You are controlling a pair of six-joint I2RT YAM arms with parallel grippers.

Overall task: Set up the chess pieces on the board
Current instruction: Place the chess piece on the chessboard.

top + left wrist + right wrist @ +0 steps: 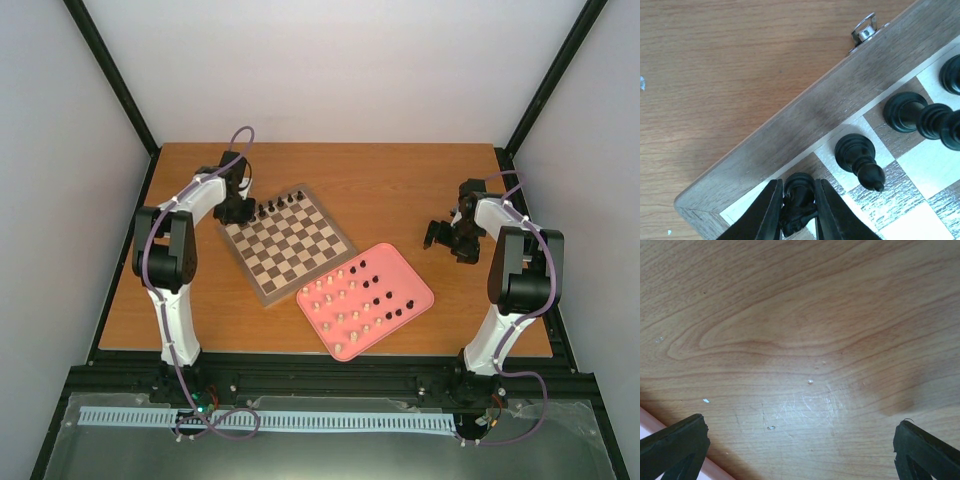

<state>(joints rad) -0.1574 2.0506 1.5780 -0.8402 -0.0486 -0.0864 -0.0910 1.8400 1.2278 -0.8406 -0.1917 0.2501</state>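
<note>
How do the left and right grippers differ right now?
The left gripper is shut on a dark chess piece; the right gripper is wide open and holds nothing. The left gripper is at a corner of the board; the right gripper is over bare table, beside the pink tray. Both have black fingers.

No writing, label, brand, number or sign is readable in any view; the board (pixel 290 245) and the counter (pixel 400 185) around it show only plain surfaces.
</note>
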